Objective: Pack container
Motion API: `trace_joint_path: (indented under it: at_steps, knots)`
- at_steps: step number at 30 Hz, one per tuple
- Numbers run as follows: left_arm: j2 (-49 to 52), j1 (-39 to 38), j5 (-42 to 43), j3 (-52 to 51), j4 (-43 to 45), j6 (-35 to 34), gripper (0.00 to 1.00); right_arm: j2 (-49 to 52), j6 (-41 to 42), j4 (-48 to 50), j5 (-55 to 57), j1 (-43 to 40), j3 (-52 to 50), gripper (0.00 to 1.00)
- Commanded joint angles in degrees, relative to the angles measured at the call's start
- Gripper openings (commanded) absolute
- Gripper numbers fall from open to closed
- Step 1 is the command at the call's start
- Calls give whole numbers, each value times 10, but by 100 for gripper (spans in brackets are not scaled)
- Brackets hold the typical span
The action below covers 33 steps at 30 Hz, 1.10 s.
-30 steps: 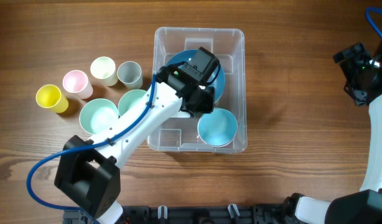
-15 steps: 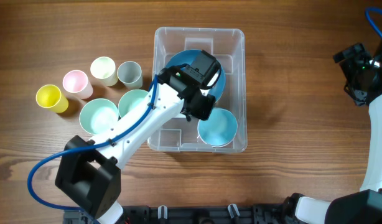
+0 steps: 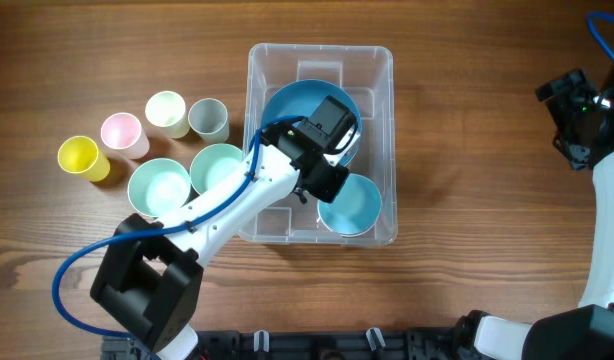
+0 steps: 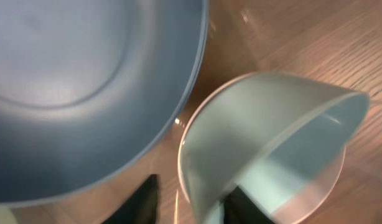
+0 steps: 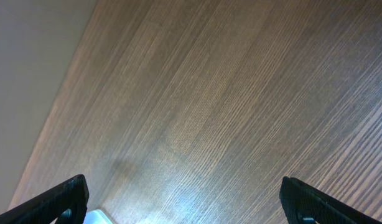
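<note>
The clear plastic container (image 3: 387, 70) stands at the table's middle. In it lie a large blue bowl (image 3: 285, 105) at the far end and a light blue bowl (image 3: 354, 205) at the near right corner. My left gripper (image 3: 325, 180) is inside the container between the two bowls. In the left wrist view its fingers (image 4: 191, 200) are open and straddle the rim of the light blue bowl (image 4: 272, 124), one finger inside and one outside, with a gap at the outer finger. The large blue bowl (image 4: 85, 81) fills the upper left. My right gripper (image 5: 191, 199) is wide open over bare wood.
Left of the container stand two mint bowls (image 3: 159, 185) (image 3: 215, 163) and several small cups: yellow (image 3: 79, 157), pink (image 3: 122, 132), pale green (image 3: 166, 110), grey (image 3: 207, 118). The right arm (image 3: 579, 110) hovers at the far right edge.
My left gripper has moved a little toward the near end of the container, closer to the light blue bowl. The bowls and the right arm have not moved.
</note>
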Motion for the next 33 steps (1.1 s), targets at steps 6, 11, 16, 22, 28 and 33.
trace_joint_path:
  at_steps: [6,11,16,22,28,33]
  knots:
    - [6,-2,-2,-4,21,6,8,7,8,0,6,2,-1,100]
    - [5,-2,10,-4,14,1,4,7,8,0,6,2,-1,100]
    - [-26,7,-39,23,-23,-76,16,7,8,0,6,2,-1,100]
    - [-158,118,-188,66,-153,-271,41,7,8,0,6,2,-1,100]
    - [-187,352,-155,43,-271,-387,54,7,8,0,6,2,-1,100]
    - [-187,465,-100,-68,-197,-384,63,7,8,0,6,2,-1,100]
